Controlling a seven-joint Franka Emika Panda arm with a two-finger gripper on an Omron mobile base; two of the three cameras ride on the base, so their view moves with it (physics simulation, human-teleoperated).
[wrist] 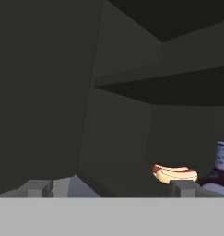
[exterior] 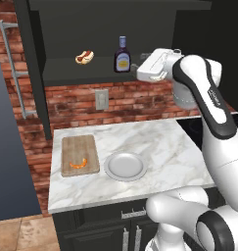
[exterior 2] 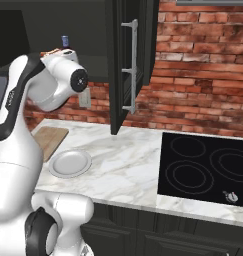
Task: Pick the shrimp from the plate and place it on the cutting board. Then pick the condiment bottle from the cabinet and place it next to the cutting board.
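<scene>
On the cabinet shelf [exterior: 91,71], the condiment bottle [exterior: 122,55] is seen just beside the spread, empty gripper [exterior: 135,67].

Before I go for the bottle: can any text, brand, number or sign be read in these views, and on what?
No text reads clearly.
Condiment bottle in the cabinet: round yellow-white label carries marks, too small and blurred to read.
Arm's dark forearm band: faint light lettering, unreadable.
Stove knob: tiny marks, unreadable.
</scene>
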